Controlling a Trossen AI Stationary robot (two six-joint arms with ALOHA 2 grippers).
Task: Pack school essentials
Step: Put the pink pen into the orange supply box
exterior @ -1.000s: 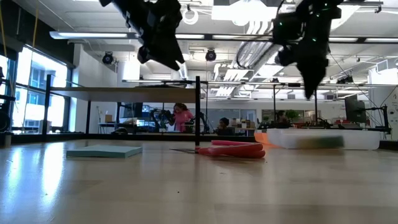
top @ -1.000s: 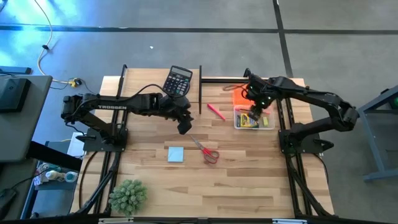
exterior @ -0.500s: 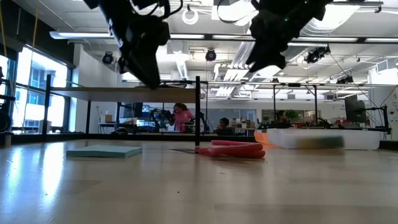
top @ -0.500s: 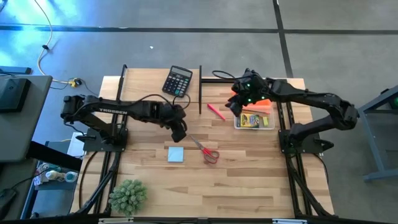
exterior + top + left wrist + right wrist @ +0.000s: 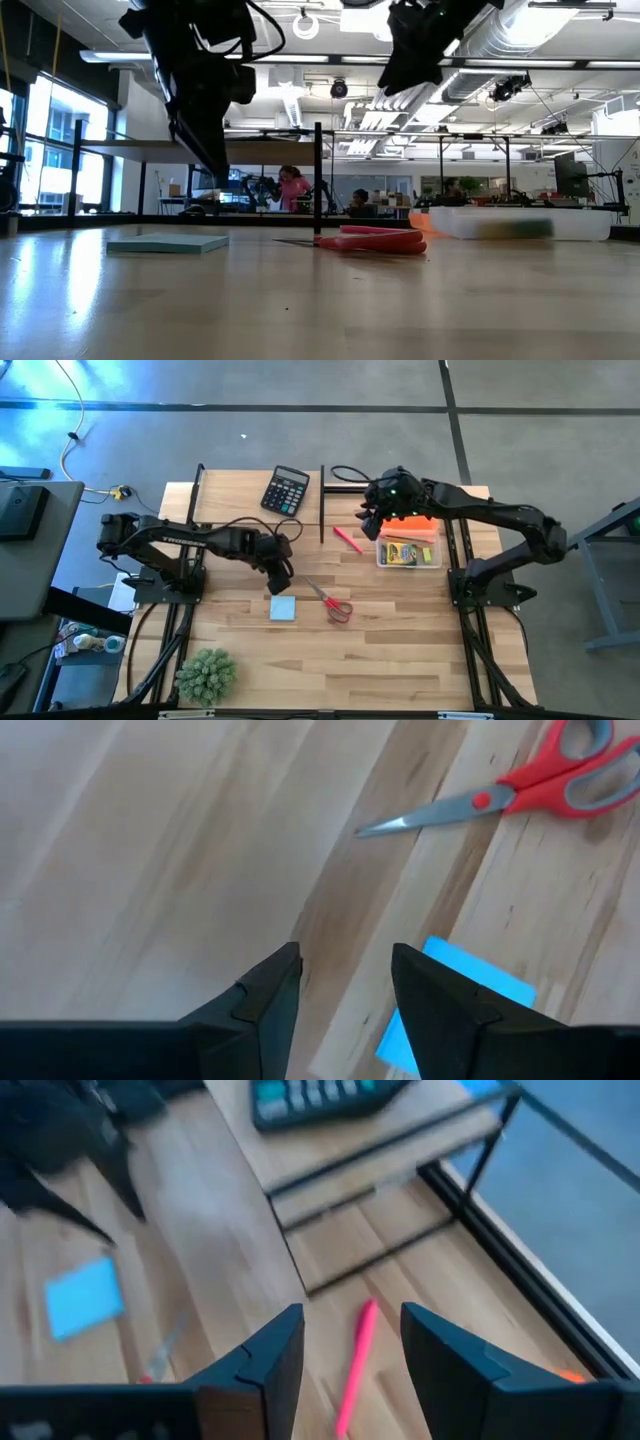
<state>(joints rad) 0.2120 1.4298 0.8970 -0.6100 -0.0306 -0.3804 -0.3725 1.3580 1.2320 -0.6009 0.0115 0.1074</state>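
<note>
Hovering above the wooden table [image 5: 400, 650], the left gripper [image 5: 281, 582] hangs just over the far edge of the pale blue note pad [image 5: 283, 607], its two dark fingers [image 5: 265, 1005] parted with bare wood showing between them and nothing held. From that arm's own camera a corner of the pad peeks out past one finger, and the red-handled scissors [image 5: 520, 792] lie farther on, blades closed. Seen from above, the scissors [image 5: 331, 600] rest just beside the pad, toward the right arm's side. The right gripper [image 5: 371, 523] is up in the air near the far edge of the table, above the pink-red marker [image 5: 347, 538]; its fingers [image 5: 268, 1360] also stand apart and empty, with the marker [image 5: 354, 1360] lying on the wood between them in its wrist view. Next to that gripper sits a clear bin [image 5: 432, 562] with the yellow crayon box [image 5: 401, 553] already inside. A black calculator [image 5: 286, 489] lies at the far side, and a spiky green plant [image 5: 206, 674] stands at the near left corner.
</note>
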